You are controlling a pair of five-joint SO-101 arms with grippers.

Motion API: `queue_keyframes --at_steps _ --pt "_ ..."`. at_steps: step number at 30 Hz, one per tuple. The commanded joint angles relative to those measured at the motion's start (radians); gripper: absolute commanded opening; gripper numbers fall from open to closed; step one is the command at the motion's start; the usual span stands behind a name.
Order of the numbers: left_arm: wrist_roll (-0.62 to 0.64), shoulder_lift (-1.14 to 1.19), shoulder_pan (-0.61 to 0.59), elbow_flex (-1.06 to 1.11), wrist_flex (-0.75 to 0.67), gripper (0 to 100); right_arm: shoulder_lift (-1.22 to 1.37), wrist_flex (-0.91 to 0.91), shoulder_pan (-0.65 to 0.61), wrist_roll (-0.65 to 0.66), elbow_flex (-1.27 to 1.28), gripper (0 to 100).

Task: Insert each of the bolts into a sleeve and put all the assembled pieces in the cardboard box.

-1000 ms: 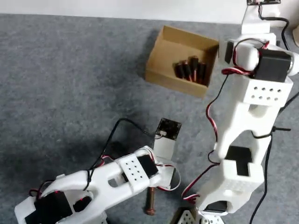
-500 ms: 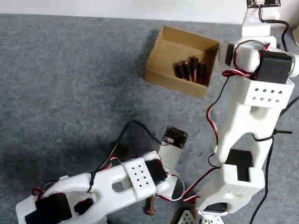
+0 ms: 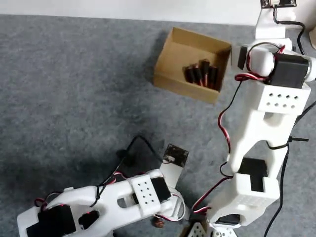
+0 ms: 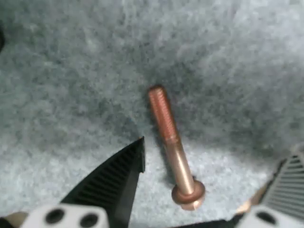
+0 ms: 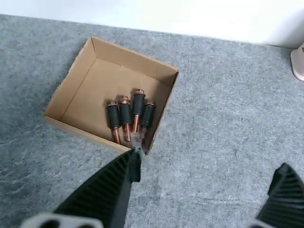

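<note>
Sleeved bolts (image 5: 127,116) inside cardboard box (image 5: 90,95); bare bolt (image 4: 171,142) on carpet (image 3: 74,89)

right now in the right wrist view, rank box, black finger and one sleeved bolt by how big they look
1. box, largest
2. black finger; it sits nearest the camera, which inflates its look, so its place is unsure
3. sleeved bolt, clearly smallest

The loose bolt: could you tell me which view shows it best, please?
Left wrist view: the bolt lies whole, head to thread. In the high view the left arm covers all but one end. The right wrist view faces the cardboard box.
</note>
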Motion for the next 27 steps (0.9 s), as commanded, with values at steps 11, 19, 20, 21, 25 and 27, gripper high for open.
queue_keyframes --at_steps 11,19,20,21,25,27 --pt "0.011 -0.007 -0.022 0.047 -0.110 2 -0.039 0.021 0.012 -0.012 0.042 38.6" --pt "0.006 -0.013 -0.022 0.048 -0.104 1 -0.041 0.019 0.033 -0.012 0.068 38.6" --pt "-0.008 -0.013 -0.022 0.045 -0.104 1 -0.041 0.019 0.033 -0.012 0.068 38.6" --pt "-0.035 -0.013 -0.022 0.044 -0.104 1 -0.041 0.019 0.033 -0.012 0.068 38.6" --pt "-0.146 -0.015 -0.073 0.016 -0.104 1 -0.042 0.019 0.033 -0.012 0.068 38.6" --pt "-0.189 -0.016 -0.156 -0.018 -0.104 1 -0.042 0.019 0.036 -0.012 0.073 38.6"
